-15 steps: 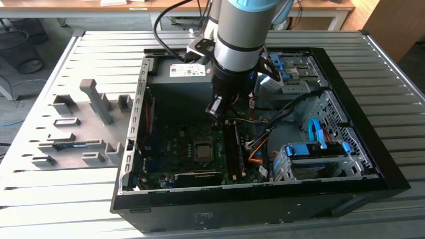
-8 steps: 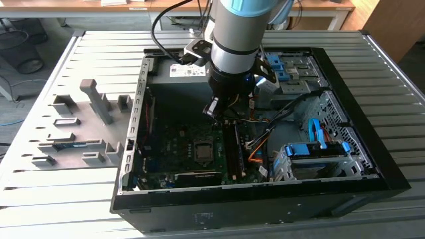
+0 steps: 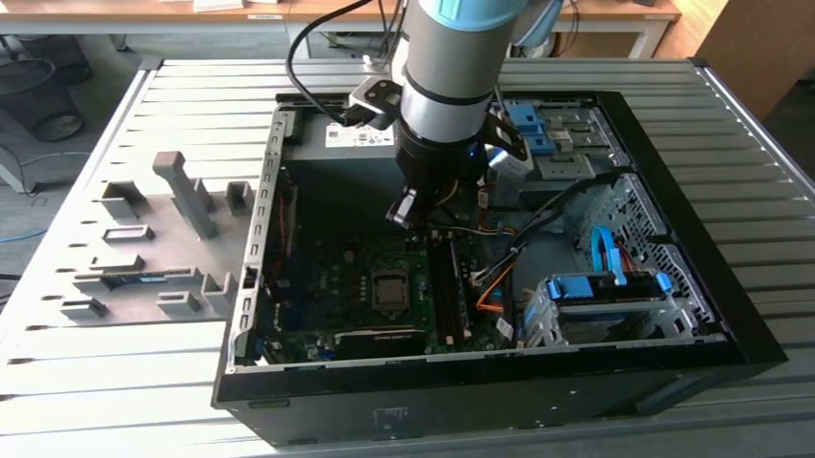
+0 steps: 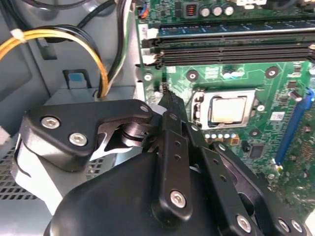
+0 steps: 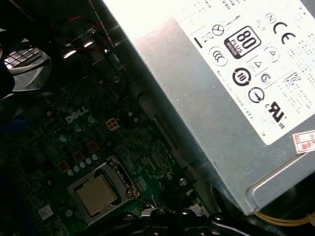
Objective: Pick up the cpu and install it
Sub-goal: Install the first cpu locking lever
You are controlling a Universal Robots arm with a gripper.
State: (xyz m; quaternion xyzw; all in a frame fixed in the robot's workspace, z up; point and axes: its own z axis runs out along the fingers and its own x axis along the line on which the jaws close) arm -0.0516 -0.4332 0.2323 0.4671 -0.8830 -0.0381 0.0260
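The cpu (image 4: 227, 109) is a small silvery square lying flat inside the metal socket frame (image 4: 199, 105) on the green motherboard. It also shows as a pale square cpu (image 5: 97, 193) in the first wrist view and as a tiny grey patch, the cpu (image 3: 386, 286), in the middle of the board. My gripper (image 3: 405, 218) hangs inside the open computer case, above the board between the power-supply box and the socket. In the second wrist view the gripper (image 4: 165, 98) is shut with nothing in it, its tip a short way from the socket's edge.
The grey power-supply box (image 5: 221, 98) stands close beside the gripper. Black memory slots (image 4: 231, 49) run next to the socket. Yellow cables (image 4: 59, 39) loop by the box. A grey drive cage (image 3: 598, 291) with blue clips takes up part of the case's right. A grey fixture tray (image 3: 140, 248) lies left of the case.
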